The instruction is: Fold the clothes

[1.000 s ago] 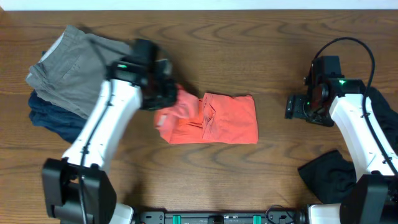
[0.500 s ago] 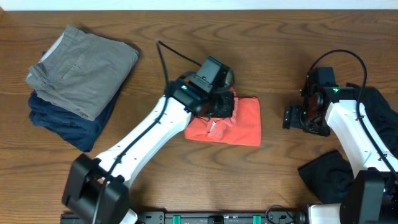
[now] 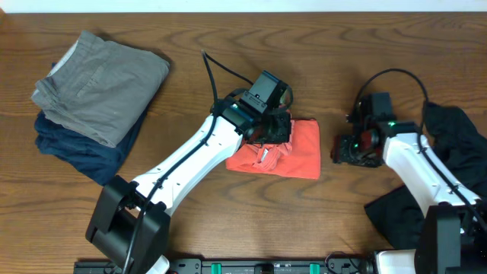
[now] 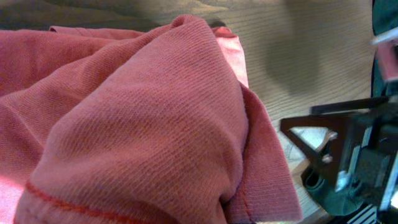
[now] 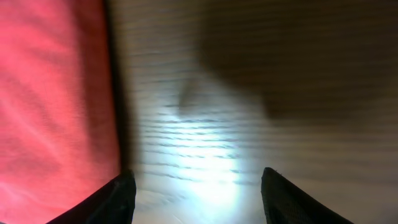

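Note:
The coral-red T-shirt [image 3: 293, 152] lies folded into a small rectangle at the table's middle. My left gripper [image 3: 274, 129] sits on its upper left corner, shut on a bunched fold of the shirt [image 4: 155, 124]. That cloth fills the left wrist view and hides the fingers. My right gripper [image 3: 344, 150] hovers low over bare wood just right of the shirt, open with nothing between its fingers [image 5: 118, 196]. The shirt's red edge [image 5: 56, 106] fills the left of the blurred right wrist view.
A folded grey-khaki garment [image 3: 99, 84] rests on a navy one [image 3: 76, 148] at the back left. Black garments lie at the right edge [image 3: 456, 144] and the front right [image 3: 403, 217]. The right arm's black gripper body [image 4: 354, 162] shows close beside the shirt.
My left gripper has carried the shirt's left part over to the right, making the shirt narrower. The right gripper has moved left toward the shirt and its jaws have narrowed somewhat.

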